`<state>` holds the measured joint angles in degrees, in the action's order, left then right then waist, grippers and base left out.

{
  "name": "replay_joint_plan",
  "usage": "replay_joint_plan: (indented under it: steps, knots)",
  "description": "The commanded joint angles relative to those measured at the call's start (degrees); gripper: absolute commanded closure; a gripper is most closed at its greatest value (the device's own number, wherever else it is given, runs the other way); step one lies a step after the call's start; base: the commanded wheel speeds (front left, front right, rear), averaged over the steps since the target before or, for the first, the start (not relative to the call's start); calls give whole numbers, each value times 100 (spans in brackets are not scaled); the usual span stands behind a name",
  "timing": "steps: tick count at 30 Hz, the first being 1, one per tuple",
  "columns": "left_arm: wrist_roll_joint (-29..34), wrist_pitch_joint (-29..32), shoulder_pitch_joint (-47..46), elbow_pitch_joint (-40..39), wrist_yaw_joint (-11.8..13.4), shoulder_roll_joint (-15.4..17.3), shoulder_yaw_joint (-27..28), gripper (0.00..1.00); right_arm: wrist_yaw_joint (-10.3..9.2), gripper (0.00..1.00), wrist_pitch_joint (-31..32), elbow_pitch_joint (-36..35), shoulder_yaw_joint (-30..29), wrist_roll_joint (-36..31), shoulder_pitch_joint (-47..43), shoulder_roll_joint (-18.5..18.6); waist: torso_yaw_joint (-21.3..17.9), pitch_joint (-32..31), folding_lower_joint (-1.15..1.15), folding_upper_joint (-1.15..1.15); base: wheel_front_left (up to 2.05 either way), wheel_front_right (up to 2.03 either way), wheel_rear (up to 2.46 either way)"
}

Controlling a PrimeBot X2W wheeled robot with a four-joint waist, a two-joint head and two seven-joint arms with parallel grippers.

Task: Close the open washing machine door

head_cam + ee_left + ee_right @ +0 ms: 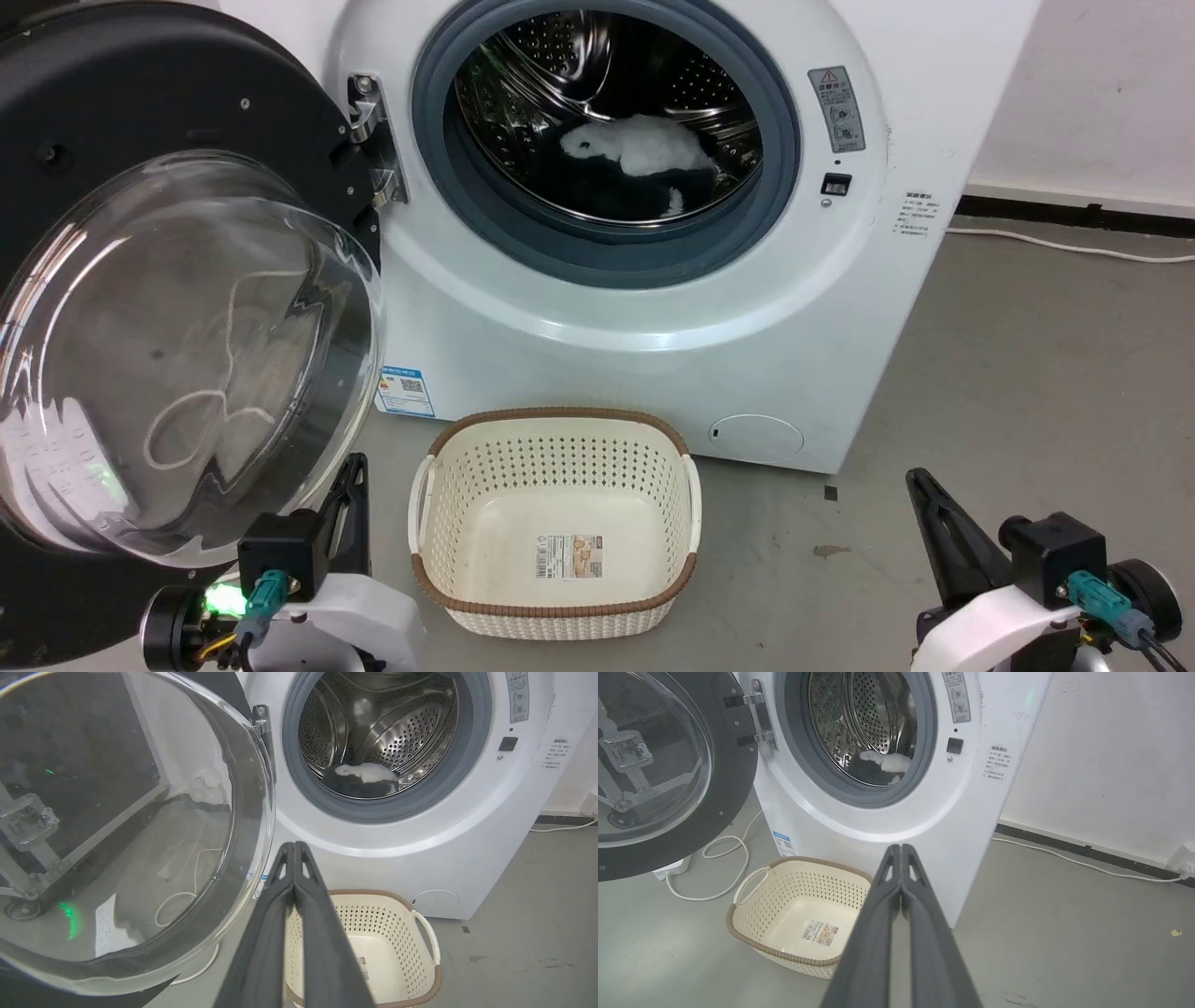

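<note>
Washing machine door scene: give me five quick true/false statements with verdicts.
1. The washing machine door is swung wide open. True.
2. The basket holds clothes. False: no clothes, just a label sticker on its bottom.
3. The left gripper is shut on nothing. True.
4. The drum is empty. False: white and dark fabric lies in it.
5. The right gripper grips the door. False: it is shut, apart from the door.

Washing machine door (168, 93) cut off at head view's left edge; warning label (837, 109) print unreadable.
</note>
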<state>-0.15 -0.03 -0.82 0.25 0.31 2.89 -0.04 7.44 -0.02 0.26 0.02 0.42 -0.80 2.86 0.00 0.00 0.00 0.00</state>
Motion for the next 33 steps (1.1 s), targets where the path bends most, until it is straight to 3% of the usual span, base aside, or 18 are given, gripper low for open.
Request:
replay_joint_plan:
  steps: [1, 5, 6, 33]
  knots:
    - [15, 3, 82, -25, -31, -2, 4, 100, 5, 100, 2, -26, -2, -42, 80, 1, 0, 0, 0, 0, 0, 0, 0]
    - [15, 3, 82, -25, -31, -2, 4, 100, 5, 100, 2, -26, -2, -42, 80, 1, 0, 0, 0, 0, 0, 0, 0]
    - [-3, -1, 1, 1, 0, 0, -3, 0, 0, 0, -1, 1, -1, 2, -1, 0, 0, 0, 0, 0, 0, 0, 0]
    - [-411, -286, 90, 105, 11, 29, -191, 0, 1, 0, -307, 105, 10, 389, -145, 0, 15, -3, 0, 0, 0, 0, 0]
